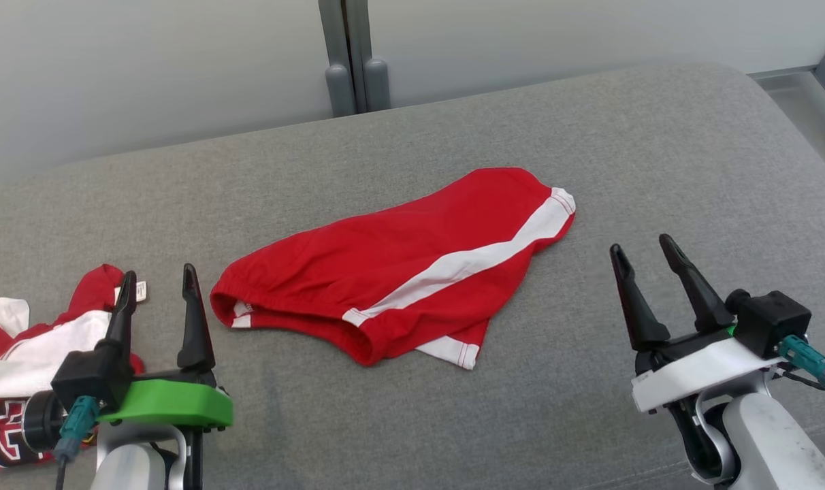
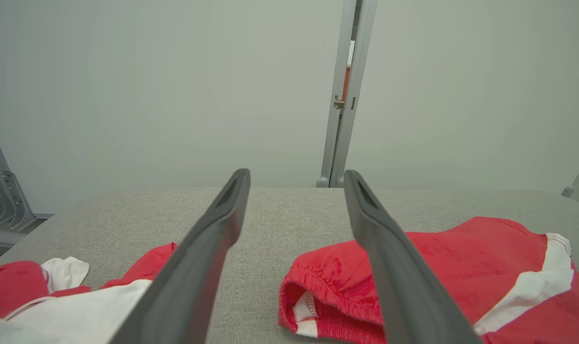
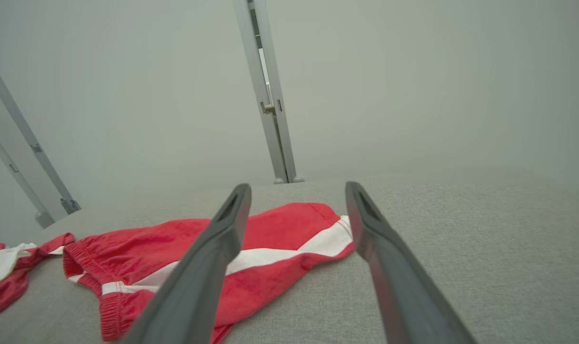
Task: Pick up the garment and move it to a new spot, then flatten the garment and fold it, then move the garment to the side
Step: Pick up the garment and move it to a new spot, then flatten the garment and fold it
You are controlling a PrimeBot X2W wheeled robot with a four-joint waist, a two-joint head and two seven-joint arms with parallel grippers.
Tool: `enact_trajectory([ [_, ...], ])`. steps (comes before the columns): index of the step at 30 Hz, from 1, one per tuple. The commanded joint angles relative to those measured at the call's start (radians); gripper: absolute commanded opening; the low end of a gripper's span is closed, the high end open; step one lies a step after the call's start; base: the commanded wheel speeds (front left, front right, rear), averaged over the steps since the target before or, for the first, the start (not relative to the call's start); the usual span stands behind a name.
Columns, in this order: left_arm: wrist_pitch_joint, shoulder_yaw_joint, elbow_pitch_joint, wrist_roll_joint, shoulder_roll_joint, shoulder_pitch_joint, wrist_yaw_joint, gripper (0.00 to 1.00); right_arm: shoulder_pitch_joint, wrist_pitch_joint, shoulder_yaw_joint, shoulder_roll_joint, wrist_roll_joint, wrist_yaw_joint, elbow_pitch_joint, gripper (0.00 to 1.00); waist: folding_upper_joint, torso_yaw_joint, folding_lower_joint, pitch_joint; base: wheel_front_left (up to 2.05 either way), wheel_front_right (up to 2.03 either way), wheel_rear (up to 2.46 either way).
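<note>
The garment, a pair of red shorts (image 1: pixel 399 265) with a white side stripe, lies flat in the middle of the grey cushion, its legs laid one over the other and the waistband toward my left. My left gripper (image 1: pixel 159 272) stands open just left of the waistband with nothing between its fingers. The left wrist view has its open gripper (image 2: pixel 296 173) above bare cushion, with the shorts (image 2: pixel 461 258) to the right. My right gripper (image 1: pixel 640 243) is open, off to the right of the shorts and clear of them. In the right wrist view its gripper (image 3: pixel 297 185) points past the shorts (image 3: pixel 280 229).
A crumpled red and white jersey (image 1: pixel 38 347) lies at the cushion's left edge, under and beside my left gripper. The grey cushion (image 1: pixel 657 150) ends at a pale wall with a grey post (image 1: pixel 351 61). Floor shows past its far right corner.
</note>
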Motion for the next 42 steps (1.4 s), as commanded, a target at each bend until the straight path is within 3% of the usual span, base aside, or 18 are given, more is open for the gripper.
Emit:
enact_trajectory([
  [1, -0.003, 0.01, -0.005, 0.019, -0.01, 0.02, 0.004, 1.0, 0.017, -0.003, -0.012, 0.003, -0.01, 0.0, -0.005, 1.0, 0.0, 0.004, 0.0, 0.003, 0.0, 0.0, 0.0],
  [17, -0.002, 0.041, 0.066, 0.087, -0.065, 0.002, -0.054, 1.0, 0.01, -0.003, -0.056, 0.006, -0.027, 0.0, -0.003, 1.0, 0.0, 0.022, 0.0, 0.022, 0.0, 0.0, 0.0],
  [23, 0.014, 0.001, 0.14, 0.043, -0.072, -0.011, -0.086, 1.0, 0.007, -0.003, -0.057, 0.002, -0.023, 0.0, -0.001, 1.0, 0.0, 0.022, 0.0, 0.016, 0.0, 0.0, 0.0],
  [34, 0.5, -0.177, 0.178, -0.257, -0.077, -0.081, -0.12, 1.0, 0.001, -0.003, -0.048, -0.006, -0.021, 0.0, 0.007, 1.0, 0.0, 0.016, 0.0, 0.001, 0.0, 0.0, 0.0],
  [42, 0.598, -0.257, 0.21, -0.424, -0.076, -0.132, -0.108, 1.0, -0.006, -0.003, -0.021, -0.009, -0.007, 0.0, 0.014, 1.0, 0.0, -0.026, 0.0, 0.002, 0.0, 0.0, 0.0],
])
